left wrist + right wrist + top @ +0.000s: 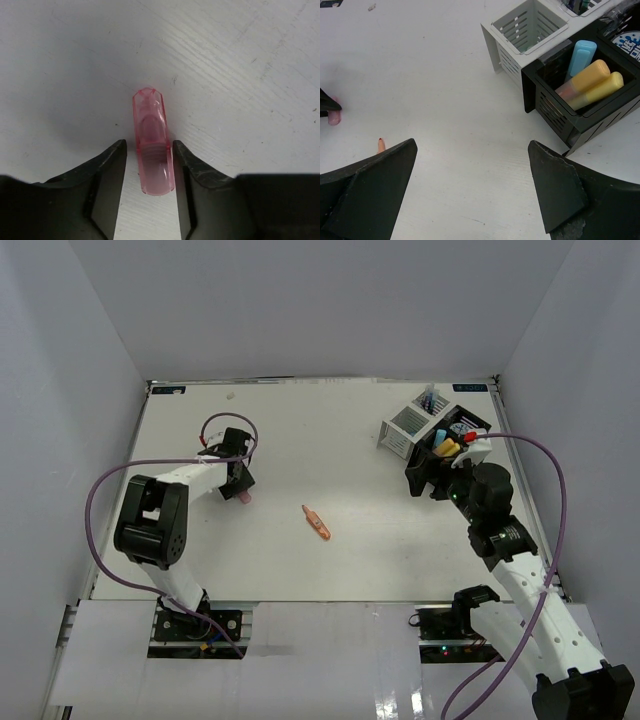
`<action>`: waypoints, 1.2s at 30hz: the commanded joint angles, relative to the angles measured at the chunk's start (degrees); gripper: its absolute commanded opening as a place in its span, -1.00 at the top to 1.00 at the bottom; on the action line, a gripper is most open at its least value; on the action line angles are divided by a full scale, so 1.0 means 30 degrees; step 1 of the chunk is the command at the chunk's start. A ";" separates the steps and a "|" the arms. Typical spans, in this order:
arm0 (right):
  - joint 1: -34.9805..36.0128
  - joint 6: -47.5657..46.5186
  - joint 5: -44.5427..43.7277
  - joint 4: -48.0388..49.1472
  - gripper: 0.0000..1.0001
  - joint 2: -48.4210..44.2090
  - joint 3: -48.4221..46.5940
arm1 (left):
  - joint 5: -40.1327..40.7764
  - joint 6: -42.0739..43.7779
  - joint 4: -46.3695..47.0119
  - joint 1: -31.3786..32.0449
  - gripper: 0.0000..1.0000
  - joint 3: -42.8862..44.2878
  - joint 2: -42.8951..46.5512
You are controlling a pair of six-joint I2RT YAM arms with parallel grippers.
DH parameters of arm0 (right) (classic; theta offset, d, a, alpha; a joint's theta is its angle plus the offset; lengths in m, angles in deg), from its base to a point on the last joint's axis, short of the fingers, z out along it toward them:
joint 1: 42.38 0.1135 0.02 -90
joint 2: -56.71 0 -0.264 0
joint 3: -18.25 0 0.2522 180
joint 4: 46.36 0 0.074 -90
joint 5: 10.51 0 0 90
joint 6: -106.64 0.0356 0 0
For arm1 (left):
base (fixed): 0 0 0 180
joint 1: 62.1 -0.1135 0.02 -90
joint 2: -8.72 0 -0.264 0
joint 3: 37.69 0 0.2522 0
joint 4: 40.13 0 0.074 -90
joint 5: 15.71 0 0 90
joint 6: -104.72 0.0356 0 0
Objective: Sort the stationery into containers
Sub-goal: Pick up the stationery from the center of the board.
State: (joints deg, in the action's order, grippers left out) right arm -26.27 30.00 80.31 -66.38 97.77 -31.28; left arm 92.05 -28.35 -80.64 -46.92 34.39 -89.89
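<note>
Left jaws apart astride a pink marker (151, 135) on the tabletop (75, 60) (slim gap one side); right jaws wide apart near the black box (554, 114).

The top camera sits high above and behind the arm bases, looking down on the whole table (350, 440). The left wrist camera hangs very near the table, facing almost straight down between the fingers of the left gripper (149, 150), where a pink marker (150, 132) fills the middle. The right wrist camera rides higher, angled across the table past the right gripper (472, 144) toward the black box (580, 125). All three views share that pink marker.
</note>
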 commanded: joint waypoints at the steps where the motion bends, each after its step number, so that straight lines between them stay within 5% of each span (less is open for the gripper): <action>1: -0.0100 0.0115 -0.0039 0.0535 -0.96 -0.0151 0.0087 | -0.0997 0.0146 -0.0227 0.0008 0.00 0.0334 -0.0411; 6: -0.0100 0.0203 0.0428 0.0535 -0.96 -0.0209 0.0029 | -0.1057 0.1315 -0.0314 0.0446 0.39 0.0508 -0.0354; 12: -0.0100 0.0495 0.3968 0.0535 -0.96 0.0287 -0.0410 | 0.0114 0.3657 0.0240 0.3459 0.65 0.0803 0.1781; 16: -0.0041 0.1461 0.7772 0.1119 -0.96 0.1222 -0.0761 | -0.0204 0.7400 0.2459 0.7058 0.67 0.0075 0.4123; 24: 0.0397 0.3772 1.0447 0.1853 -0.94 0.2631 -0.1319 | -0.4040 1.2859 0.7796 1.1370 0.67 -0.2975 0.8929; 36: 0.3121 0.4949 0.9251 0.3580 -0.86 0.5470 -0.2665 | -0.5421 1.6258 1.0173 1.3308 0.66 -0.3622 1.0193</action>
State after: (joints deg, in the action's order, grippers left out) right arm -18.77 43.47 109.08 -59.35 112.54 -36.06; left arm 77.75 16.80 -53.77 -7.64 23.38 -61.30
